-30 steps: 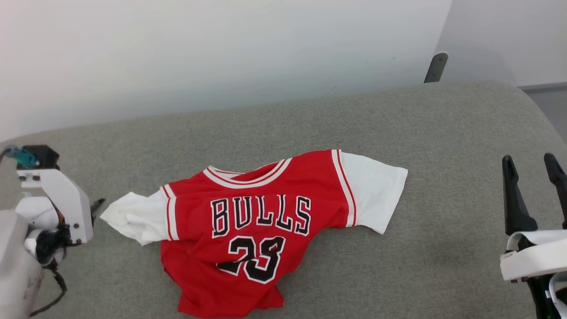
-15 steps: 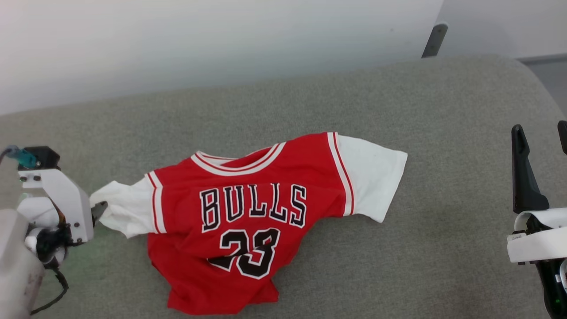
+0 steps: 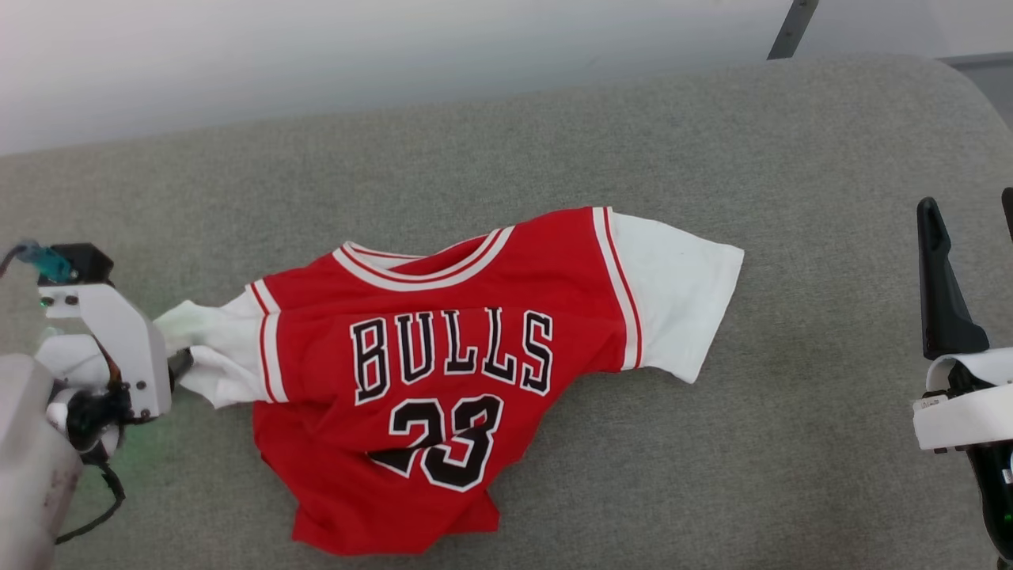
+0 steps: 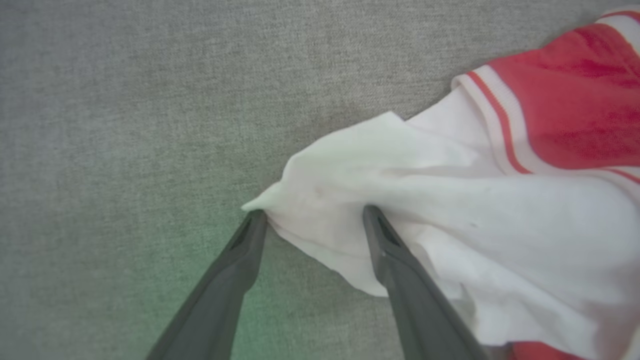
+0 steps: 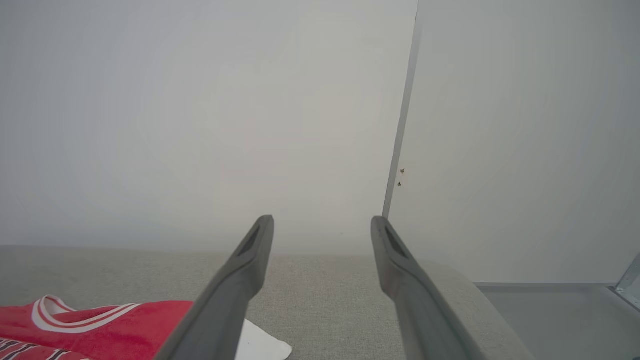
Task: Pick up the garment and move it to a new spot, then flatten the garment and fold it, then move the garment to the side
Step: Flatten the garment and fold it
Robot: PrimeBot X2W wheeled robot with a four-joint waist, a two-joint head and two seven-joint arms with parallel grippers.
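The garment (image 3: 443, 372), a red jersey with white sleeves and black "BULLS 23" lettering, lies rumpled and face up on a grey cushion (image 3: 554, 134). My left gripper (image 3: 178, 356) is at the jersey's bunched left sleeve. In the left wrist view this left gripper (image 4: 312, 215) stands open with the white sleeve's (image 4: 425, 200) tip between its two fingers. Well off the other sleeve, at the far right, my right gripper (image 3: 969, 204) is open and holds nothing. The right wrist view has the right gripper (image 5: 322, 220) pointing at the wall, with the garment (image 5: 100, 325) at the lower left.
The grey cushion's far edge meets a pale wall (image 3: 316, 55). Its rounded right end (image 3: 961, 87) drops off near a dark strut (image 3: 791, 28). Bare cushion lies behind and to the right of the jersey.
The head camera has tilted, so the whole picture has shifted. My left gripper has closed in on the left sleeve, whose tip now sits between its fingers. Both grippers have stayed open.
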